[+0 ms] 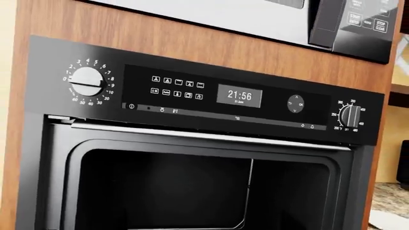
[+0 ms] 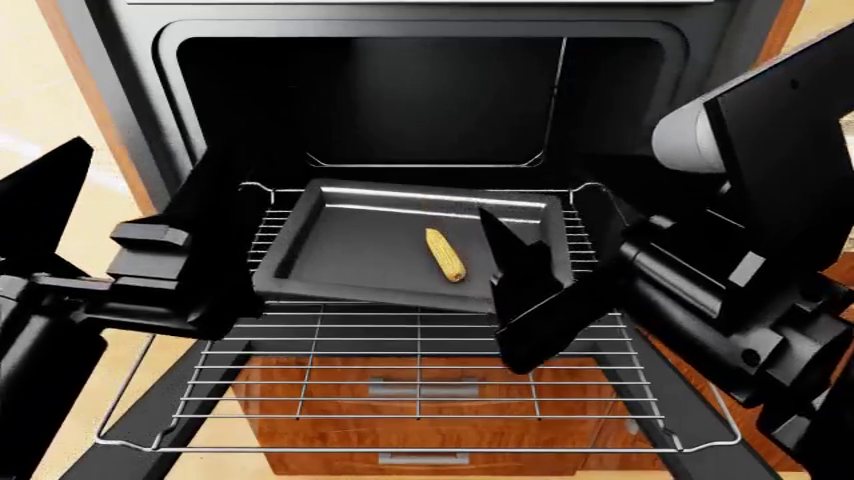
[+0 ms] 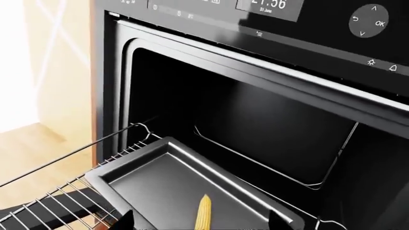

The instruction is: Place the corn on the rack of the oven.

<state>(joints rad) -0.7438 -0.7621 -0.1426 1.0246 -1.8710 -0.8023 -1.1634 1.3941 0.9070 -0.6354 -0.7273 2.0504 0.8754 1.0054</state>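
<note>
Before the open oven, the right gripper hovers released over the corn on the tray; left pincer's state unclear.

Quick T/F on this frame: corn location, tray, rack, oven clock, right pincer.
1. The corn lies on the dark baking tray. True.
2. The tray sits on the pulled-out rack. True.
3. The oven display reads 12:30. False: it reads 21:56.
4. The right pincer grips the corn. False: the corn lies free on the tray, beside the pincer.
5. The oven door is closed. False: the cavity is open.
</note>
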